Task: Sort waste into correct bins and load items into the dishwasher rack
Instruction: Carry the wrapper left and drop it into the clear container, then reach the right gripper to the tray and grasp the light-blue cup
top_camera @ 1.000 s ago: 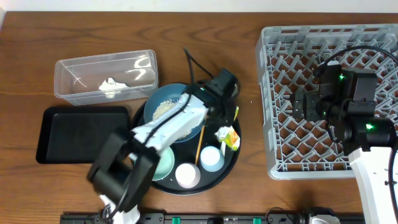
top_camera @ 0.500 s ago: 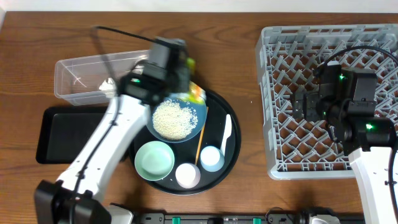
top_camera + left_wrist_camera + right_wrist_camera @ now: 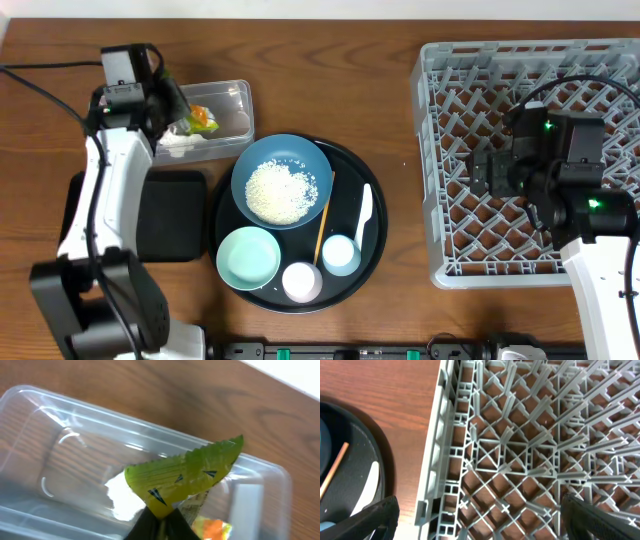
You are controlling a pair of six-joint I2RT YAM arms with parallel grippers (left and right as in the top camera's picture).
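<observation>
Presently, the left gripper (image 3: 160, 527) is pinching the crinkled, glossy snack wrapper (image 3: 185, 472), its dark jaws just starting to open on the lower corner. The wrapper's serrated green edge is fanning upward over the clear, round-cornered plastic tub (image 3: 60, 410); whether it is touching the tub I cannot tell. Small white scraps (image 3: 178, 143) are lying inside the tub. The right gripper (image 3: 480, 520) is hovering with its jaws spread wide and holding nothing, over the light-grey lattice rack (image 3: 520, 435) near its left wall. On the round black tray (image 3: 352, 168), loose rice grains (image 3: 278, 192) are sitting heaped in the smooth blue bowl (image 3: 245, 178), and a thin wooden stick (image 3: 324, 218) is lying beside a white plastic utensil (image 3: 364, 212).
</observation>
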